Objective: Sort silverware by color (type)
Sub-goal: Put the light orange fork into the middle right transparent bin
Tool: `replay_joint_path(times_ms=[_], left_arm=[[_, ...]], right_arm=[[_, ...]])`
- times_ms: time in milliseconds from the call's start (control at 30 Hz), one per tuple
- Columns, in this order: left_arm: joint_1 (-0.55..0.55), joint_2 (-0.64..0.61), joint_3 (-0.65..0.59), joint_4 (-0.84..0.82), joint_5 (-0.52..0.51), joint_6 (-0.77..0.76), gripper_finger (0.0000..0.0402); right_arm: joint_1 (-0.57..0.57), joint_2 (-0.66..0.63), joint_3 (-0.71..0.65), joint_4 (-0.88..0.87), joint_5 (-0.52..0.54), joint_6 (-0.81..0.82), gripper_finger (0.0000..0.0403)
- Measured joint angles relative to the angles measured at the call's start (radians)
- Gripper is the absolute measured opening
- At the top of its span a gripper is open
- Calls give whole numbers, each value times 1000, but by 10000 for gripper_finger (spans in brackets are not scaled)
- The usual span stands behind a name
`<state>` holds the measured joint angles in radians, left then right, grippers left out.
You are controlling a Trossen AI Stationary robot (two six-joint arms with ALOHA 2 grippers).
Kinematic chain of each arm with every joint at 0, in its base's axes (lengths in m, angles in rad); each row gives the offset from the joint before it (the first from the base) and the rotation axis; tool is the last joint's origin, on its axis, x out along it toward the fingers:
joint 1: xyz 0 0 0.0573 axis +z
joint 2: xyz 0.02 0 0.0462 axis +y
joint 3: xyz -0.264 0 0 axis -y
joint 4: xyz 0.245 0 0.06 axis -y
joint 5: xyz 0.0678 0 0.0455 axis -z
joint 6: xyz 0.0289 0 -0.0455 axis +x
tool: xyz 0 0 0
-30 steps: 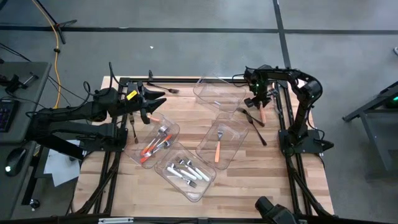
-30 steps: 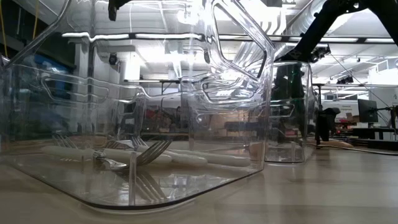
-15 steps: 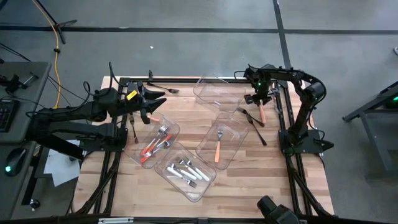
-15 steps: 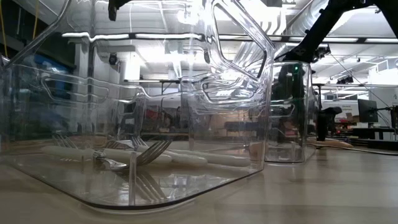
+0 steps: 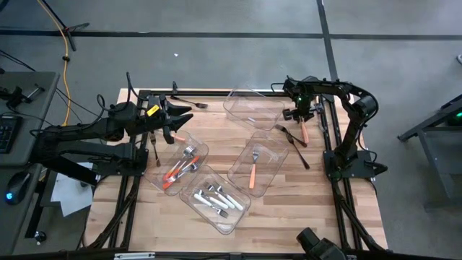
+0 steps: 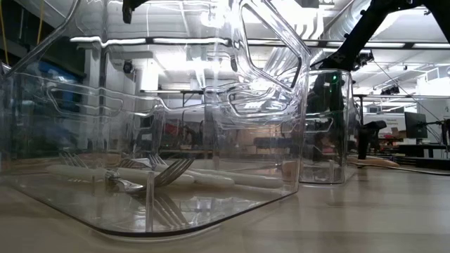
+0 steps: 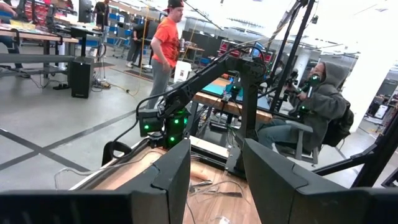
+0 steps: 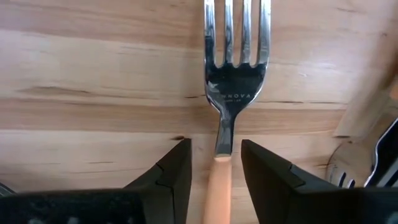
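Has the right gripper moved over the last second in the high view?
Yes. The right gripper has shifted slightly toward the table's far edge, away from the black utensils lying beside it.
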<state>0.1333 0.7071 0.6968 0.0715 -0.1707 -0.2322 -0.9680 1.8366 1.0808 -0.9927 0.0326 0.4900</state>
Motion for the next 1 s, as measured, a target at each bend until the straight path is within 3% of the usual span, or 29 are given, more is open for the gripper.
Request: replay_joint_path(times_ms=[333, 533, 800, 1000], left_arm=[[0, 0, 0, 0, 0, -1, 136], [0, 0, 0, 0, 0, -1, 136], [0, 0, 0, 0, 0, -1, 136], [0, 0, 0, 0, 0, -1, 136]], right_arm=[[13, 6, 1, 21, 4, 27, 14], [12, 7, 0, 26, 3, 29, 25], [11, 3, 0, 24, 1, -3, 9], [8, -68, 0, 29, 41, -18, 5]])
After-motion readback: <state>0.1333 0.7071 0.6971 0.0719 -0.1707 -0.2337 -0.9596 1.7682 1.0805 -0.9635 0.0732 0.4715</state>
